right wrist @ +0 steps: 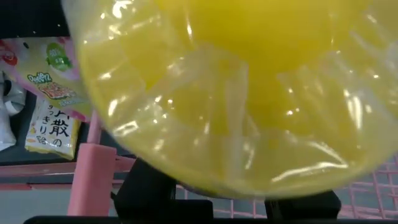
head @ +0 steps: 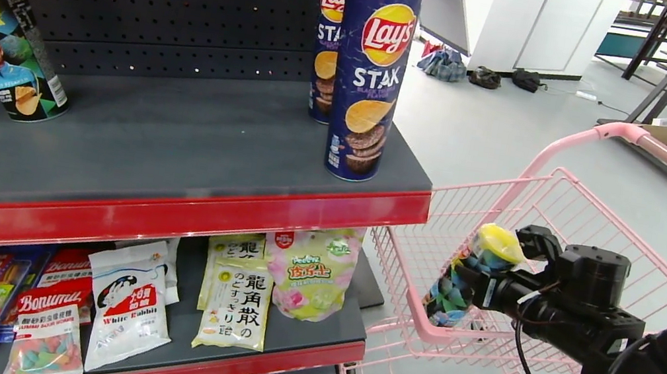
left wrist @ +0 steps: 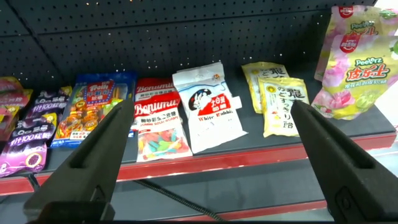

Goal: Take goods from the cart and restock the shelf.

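Right gripper [head: 490, 265] is clamped around a tall round chip can [head: 457, 290] with a glossy yellow plastic lid [right wrist: 236, 81], tilted inside the pink wire cart [head: 577, 212] beside the red-edged shelf [head: 170, 201]. Left gripper [left wrist: 208, 111] has its black wedge-shaped fingers spread wide, facing crinkly snack bags [left wrist: 155, 124] lying flat on the lower tier. Two smooth blue tubes [head: 370, 79] stand upright up top.

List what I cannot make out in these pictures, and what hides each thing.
Right wrist view: the yellow lid blocks the can's body and most of the cart.
Head view: the right arm covers part of the cart's inside; remaining goods cannot be counted.
Head view: the edge cuts the rear blue can's lid.
Left wrist view: the edge cuts the purple bags.
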You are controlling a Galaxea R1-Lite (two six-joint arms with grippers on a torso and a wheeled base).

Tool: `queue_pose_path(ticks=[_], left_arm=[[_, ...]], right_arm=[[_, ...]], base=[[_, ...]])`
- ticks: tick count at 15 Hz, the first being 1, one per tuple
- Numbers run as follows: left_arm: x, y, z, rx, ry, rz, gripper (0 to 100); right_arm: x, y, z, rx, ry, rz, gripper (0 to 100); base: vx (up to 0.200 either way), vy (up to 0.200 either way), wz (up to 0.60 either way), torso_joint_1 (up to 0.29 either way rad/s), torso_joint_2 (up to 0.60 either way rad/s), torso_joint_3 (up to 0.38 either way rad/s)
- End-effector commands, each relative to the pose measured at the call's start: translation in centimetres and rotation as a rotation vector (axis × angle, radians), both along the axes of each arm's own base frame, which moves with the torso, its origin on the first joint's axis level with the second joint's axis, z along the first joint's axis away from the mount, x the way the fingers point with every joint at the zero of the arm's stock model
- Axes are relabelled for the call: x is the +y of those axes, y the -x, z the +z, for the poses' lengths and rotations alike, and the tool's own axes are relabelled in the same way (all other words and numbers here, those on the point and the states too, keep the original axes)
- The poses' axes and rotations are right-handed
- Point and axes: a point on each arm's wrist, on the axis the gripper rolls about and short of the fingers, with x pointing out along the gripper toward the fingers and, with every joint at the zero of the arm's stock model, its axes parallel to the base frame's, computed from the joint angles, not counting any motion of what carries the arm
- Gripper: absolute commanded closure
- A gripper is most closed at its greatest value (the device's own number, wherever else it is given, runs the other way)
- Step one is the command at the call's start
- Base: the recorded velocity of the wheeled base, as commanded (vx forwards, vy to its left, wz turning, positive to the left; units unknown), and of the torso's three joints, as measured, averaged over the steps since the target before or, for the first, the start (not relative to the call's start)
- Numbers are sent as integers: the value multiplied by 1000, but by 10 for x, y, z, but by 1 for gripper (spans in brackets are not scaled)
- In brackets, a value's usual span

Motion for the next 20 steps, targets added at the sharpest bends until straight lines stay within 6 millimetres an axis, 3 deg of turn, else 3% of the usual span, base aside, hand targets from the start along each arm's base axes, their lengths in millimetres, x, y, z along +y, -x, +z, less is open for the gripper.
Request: queue_pose_path(ticks=[1,4,5,7,9,10,12,13,14,16,20], left_arm=[[0,0,0,0,-1,1,0],[0,0,0,-1,1,1,0],[0,0,0,-1,1,1,0],[0,0,0,-1,1,1,0],[0,0,0,-1,1,1,0],[0,0,0,-1,1,1,0],[0,0,0,-1,1,-1,0],[0,0,0,-1,1,-1,0],[0,0,0,-1,1,1,0],[0,0,0,0,0,-1,0],[0,0,0,0,0,-1,0]], right_arm=[[-2,3,46,-165,9,8,100],[-6,20,113,-271,12,10,100],[-9,37,157,-293,7,9,100],[-15,69,205,-308,6,11,100],[-24,117,232,-303,14,3,100],[-31,140,237,-308,50,-47,100],[-44,204,238,-270,159,-87,100],[-48,222,234,-246,159,-62,100],[-54,253,219,-206,163,-45,100],[-59,278,200,-232,178,-59,100],[-64,302,174,-264,241,-53,100]], base=[[0,0,0,0,0,0],[0,0,0,0,0,0],[0,0,0,0,0,0],[0,0,0,0,0,0],[0,0,0,0,0,0],[0,0,0,0,0,0],[0,0,0,0,0,0],[0,0,0,0,0,0],[0,0,0,0,0,0],[0,0,0,0,0,0],[0,0,0,0,0,0]])
